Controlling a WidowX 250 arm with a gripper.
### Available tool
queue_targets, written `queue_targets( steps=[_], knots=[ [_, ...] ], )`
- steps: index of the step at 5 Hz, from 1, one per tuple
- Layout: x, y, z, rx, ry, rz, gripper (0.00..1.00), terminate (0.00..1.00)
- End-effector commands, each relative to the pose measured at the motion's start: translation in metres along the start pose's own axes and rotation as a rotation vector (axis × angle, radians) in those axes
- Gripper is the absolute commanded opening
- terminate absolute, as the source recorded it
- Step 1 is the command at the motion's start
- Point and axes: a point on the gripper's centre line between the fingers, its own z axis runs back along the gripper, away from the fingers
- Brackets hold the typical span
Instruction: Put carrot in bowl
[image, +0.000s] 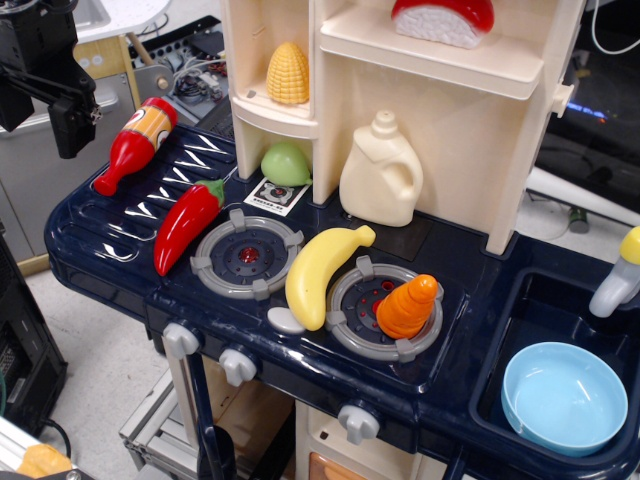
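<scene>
The orange ridged carrot (407, 307) lies on the right burner (386, 312) of the toy stove, its tip pointing up and right. The light blue bowl (564, 397) sits empty in the sink (545, 300) at the lower right. My black gripper (62, 110) hangs at the far upper left, well away from the carrot and the bowl, with nothing seen in it. I cannot tell how its jaws stand.
A yellow banana (322, 271) lies just left of the carrot. A red chili pepper (186, 225), a ketchup bottle (136, 144), a green fruit (285, 163) and a cream jug (381, 173) stand further back. Shelves hold corn (288, 74). A faucet (622, 272) is at the sink's right.
</scene>
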Motion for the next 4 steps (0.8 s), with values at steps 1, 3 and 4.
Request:
queue_targets(
  steps=[1,3,4],
  knots=[
    [0.000,0.000,0.000,0.000,0.000,0.000,1.00,0.00],
    [-0.009,-0.091,0.053,0.028,-0.044,-0.061,1.00,0.00],
    [0.003,-0.138,0.078,0.024,0.007,0.006,1.00,0.00]
  ],
)
